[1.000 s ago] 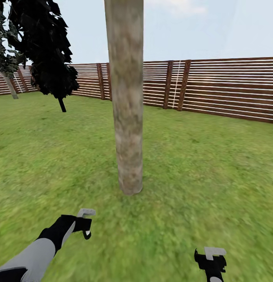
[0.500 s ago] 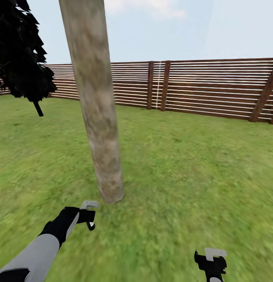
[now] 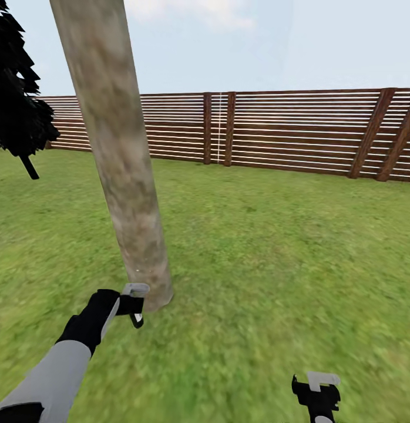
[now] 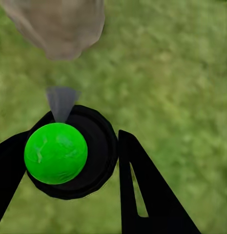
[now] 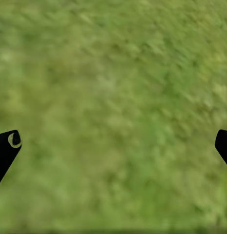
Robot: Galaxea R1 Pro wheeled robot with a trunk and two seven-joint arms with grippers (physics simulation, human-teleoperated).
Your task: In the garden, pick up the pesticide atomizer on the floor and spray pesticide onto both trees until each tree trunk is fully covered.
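Left tool grips the atomizer, nozzle toward the trunk just ahead; right tool hangs open.

No legible txt or labels anywhere

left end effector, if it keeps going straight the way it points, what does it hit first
Probably the base of the tree trunk: the left end effector, shut on the pesticide atomizer, points at the trunk foot, with grass around it. Depth is unclear.
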